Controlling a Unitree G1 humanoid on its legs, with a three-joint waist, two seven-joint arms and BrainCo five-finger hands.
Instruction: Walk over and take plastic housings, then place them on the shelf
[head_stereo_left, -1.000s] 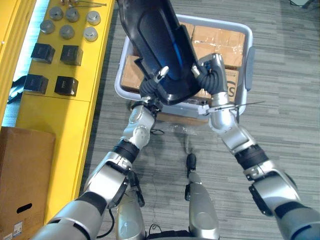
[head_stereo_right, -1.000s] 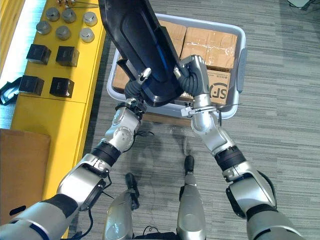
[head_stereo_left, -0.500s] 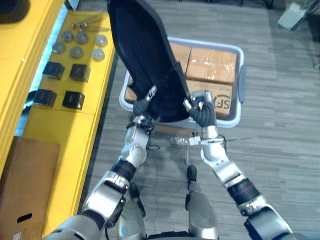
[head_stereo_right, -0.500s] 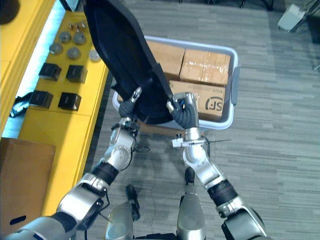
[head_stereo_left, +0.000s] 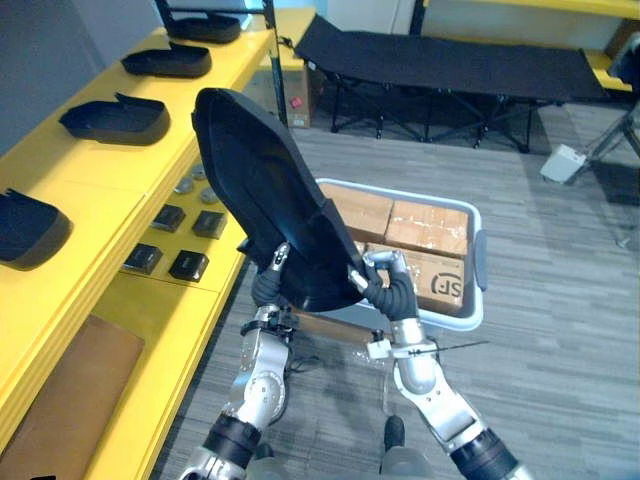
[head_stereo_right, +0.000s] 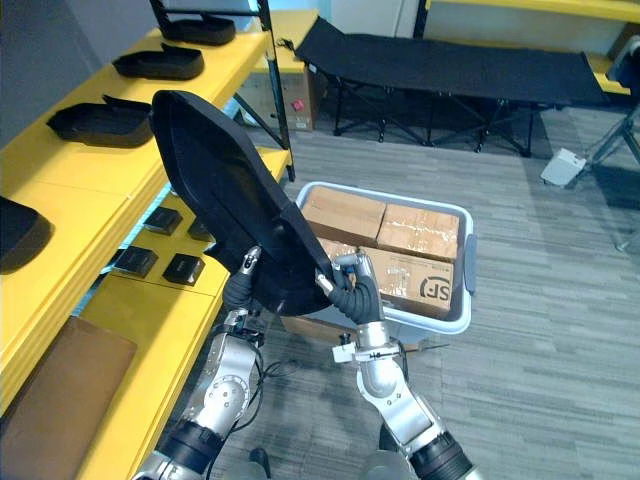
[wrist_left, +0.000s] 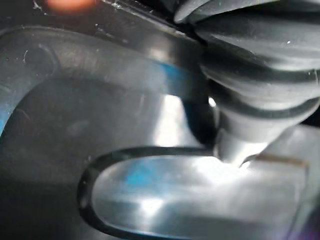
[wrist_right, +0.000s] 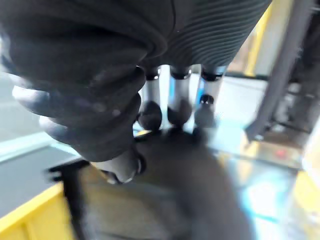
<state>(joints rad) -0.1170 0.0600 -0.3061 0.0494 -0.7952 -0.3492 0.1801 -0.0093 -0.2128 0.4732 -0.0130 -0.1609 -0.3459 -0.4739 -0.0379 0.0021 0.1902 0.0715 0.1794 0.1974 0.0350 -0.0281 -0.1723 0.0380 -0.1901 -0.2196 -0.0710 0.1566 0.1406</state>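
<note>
The left hand (head_stereo_left: 266, 289) and the right hand (head_stereo_left: 388, 290) are closed on the lower rim of the plastic housing (head_stereo_left: 262, 195), probably to steady this large piece upright beside the shelf (head_stereo_left: 95, 175).

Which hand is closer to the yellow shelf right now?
Left. The left hand grips the black plastic housing on the edge facing the yellow shelf; the right hand grips the opposite edge, in front of the grey bin of cardboard boxes.

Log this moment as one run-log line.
phase: carrying | plastic housing: raised near grey bin | left robot hand: gripping its edge | right robot hand: gripping its edge | yellow shelf: at left, not placed
</note>
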